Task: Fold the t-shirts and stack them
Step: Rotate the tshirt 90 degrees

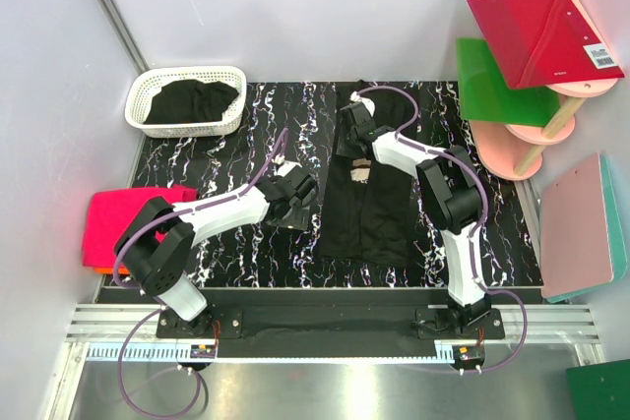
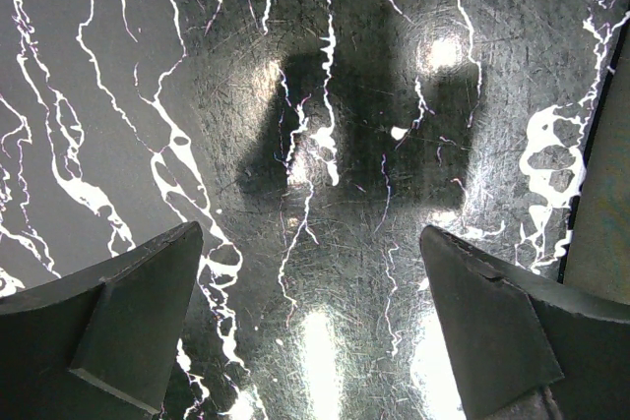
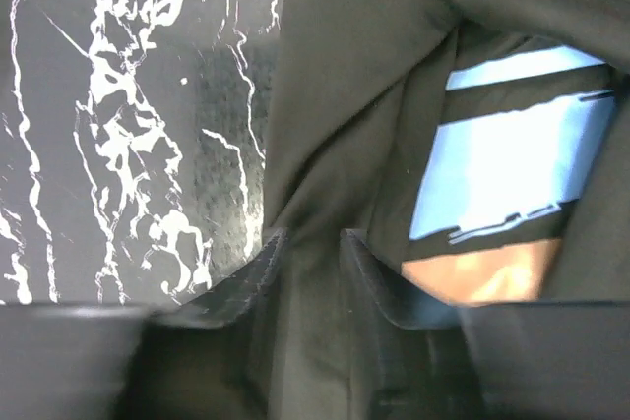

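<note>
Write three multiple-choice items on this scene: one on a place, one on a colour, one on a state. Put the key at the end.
1. Where does the spread black t-shirt lie?
A. inside a basket
B. flat on the middle of the marbled table
C. on a shelf

2. What colour is the top folded t-shirt at the left edge?
A. green
B. white
C. hot pink

3. How do the fingers of the left gripper stand?
A. wide apart, with nothing between them
B. shut on cloth
C. shut on a board

Key:
1 B, the top view shows it laid out on the marbled surface.
2 C, the cloth there is bright pink.
3 A, the left wrist view shows only bare tabletop between the two fingers.
</note>
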Tool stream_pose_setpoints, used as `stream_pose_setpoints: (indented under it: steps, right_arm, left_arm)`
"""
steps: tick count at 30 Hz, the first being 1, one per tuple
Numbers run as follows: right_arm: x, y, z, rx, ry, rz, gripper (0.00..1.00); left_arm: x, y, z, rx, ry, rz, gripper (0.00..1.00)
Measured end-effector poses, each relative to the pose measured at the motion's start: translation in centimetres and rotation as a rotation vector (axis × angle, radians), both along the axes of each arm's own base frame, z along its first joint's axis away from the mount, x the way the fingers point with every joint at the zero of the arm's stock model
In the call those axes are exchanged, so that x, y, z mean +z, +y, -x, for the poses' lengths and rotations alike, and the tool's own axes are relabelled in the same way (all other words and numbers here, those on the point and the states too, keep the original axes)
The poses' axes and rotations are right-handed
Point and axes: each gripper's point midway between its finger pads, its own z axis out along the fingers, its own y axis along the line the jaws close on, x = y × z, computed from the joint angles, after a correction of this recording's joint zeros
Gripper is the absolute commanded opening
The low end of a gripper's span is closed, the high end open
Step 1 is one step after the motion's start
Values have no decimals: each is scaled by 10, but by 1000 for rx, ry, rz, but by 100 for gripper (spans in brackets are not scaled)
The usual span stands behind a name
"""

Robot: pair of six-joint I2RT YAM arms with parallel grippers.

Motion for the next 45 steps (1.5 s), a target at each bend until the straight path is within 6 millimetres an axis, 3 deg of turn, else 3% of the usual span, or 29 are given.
stream_pose_setpoints:
  steps: [2, 5, 7, 11, 13, 18, 21, 24, 30, 34, 38, 45]
  right_arm:
    - [-1, 2, -4, 8, 1, -14, 22]
    - [-9, 3, -4, 18, 21, -28, 24]
    - [-15, 3, -2, 19, 38, -30, 32]
    - [-20, -3, 6, 1, 48, -27, 64]
    - [-13, -11, 15, -10, 43, -17, 70]
    - [15, -31, 39, -34, 14, -5, 70]
    - [28, -33, 43, -35, -9, -17, 67]
    - [27, -31, 44, -32, -13, -34, 61]
    - [1, -24, 50, -15, 48, -54, 35]
    - [-23, -20, 54, -7, 100, -62, 25]
    - [-20, -14, 52, 10, 99, -87, 0]
    - [-17, -14, 56, 18, 94, -100, 0]
  left_arm:
    - [0, 0, 0, 0, 0, 0, 99]
    - [0, 0, 0, 0, 0, -2, 99]
    - [0, 1, 0, 1, -1, -3, 99]
    - [0, 1, 0, 1, 0, -5, 99]
    - [0, 1, 0, 1, 0, -5, 99]
    - [-1, 2, 1, 1, 4, -10, 99]
    - [-4, 2, 1, 1, 13, -18, 99]
    - [-8, 3, 2, 1, 23, -28, 99]
    - [-11, 4, 3, 1, 29, -34, 99]
    - [-11, 4, 3, 1, 29, -35, 99]
    - [-11, 5, 3, 2, 28, -40, 99]
    - [-11, 7, 4, 4, 32, -51, 99]
